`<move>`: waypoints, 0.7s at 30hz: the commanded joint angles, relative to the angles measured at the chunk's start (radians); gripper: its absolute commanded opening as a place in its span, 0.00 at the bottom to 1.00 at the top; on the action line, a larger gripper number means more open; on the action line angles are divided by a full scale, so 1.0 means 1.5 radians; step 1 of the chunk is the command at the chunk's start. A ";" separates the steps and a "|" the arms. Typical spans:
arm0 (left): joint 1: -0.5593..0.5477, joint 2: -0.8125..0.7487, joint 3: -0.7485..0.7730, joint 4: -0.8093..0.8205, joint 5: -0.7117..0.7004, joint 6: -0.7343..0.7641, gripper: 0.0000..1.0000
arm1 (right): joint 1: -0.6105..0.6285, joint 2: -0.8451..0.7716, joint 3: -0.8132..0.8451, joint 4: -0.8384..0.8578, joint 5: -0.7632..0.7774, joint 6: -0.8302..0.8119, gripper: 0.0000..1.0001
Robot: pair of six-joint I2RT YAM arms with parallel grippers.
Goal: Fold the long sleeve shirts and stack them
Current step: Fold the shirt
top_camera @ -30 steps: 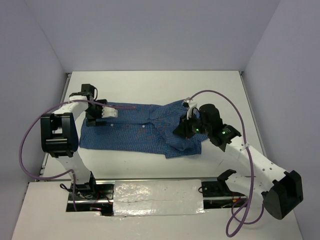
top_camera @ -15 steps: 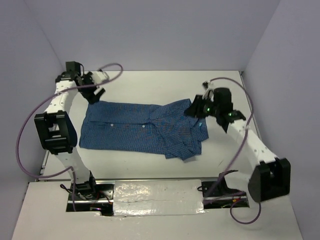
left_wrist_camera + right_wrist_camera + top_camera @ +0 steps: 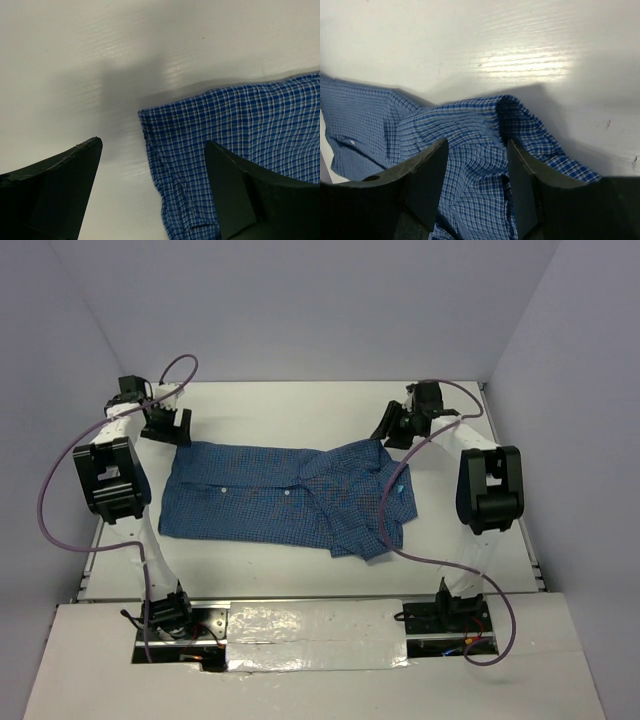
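1. Wide apart, the left fingers [image 3: 55,180] have nothing between them and hang over the bare desk [image 3: 300,410], just off the far left corner of the shirt [image 3: 250,495].
2. Also apart, the right fingers [image 3: 422,175] hold nothing; blue checked cloth shows through the gap below them.
3. They hover over the far right end of the shirt, above its bunched folds.
4. Across the middle of the desk the shirt lies lengthwise from left to right, its left half mostly flat.
5. Small white buttons [image 3: 226,490] show along that flat part.
6. Its right part is rumpled and folded over itself, with one flap reaching toward the near edge.
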 commanded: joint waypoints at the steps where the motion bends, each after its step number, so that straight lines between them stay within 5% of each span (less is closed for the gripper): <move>1: -0.002 0.024 0.014 0.028 0.025 -0.042 0.97 | -0.009 0.023 0.058 -0.002 0.011 0.013 0.58; 9: -0.002 0.062 0.002 0.034 0.054 -0.052 0.97 | -0.009 0.079 0.055 0.045 -0.037 0.030 0.57; 13: -0.002 0.052 -0.029 0.058 0.092 -0.061 0.86 | -0.008 0.105 0.070 0.059 -0.047 0.037 0.50; 16: -0.002 0.055 -0.031 0.059 0.107 -0.069 0.68 | -0.009 0.109 0.066 0.075 -0.047 0.045 0.35; 19: -0.002 0.055 -0.033 0.059 0.118 -0.079 0.29 | -0.017 0.102 0.053 0.092 -0.039 0.058 0.07; 20: -0.001 0.054 -0.037 0.059 0.120 -0.083 0.04 | -0.023 0.097 0.049 0.096 -0.032 0.060 0.00; 21: -0.001 0.050 -0.040 0.060 0.123 -0.087 0.00 | -0.025 0.095 0.046 0.102 -0.031 0.062 0.00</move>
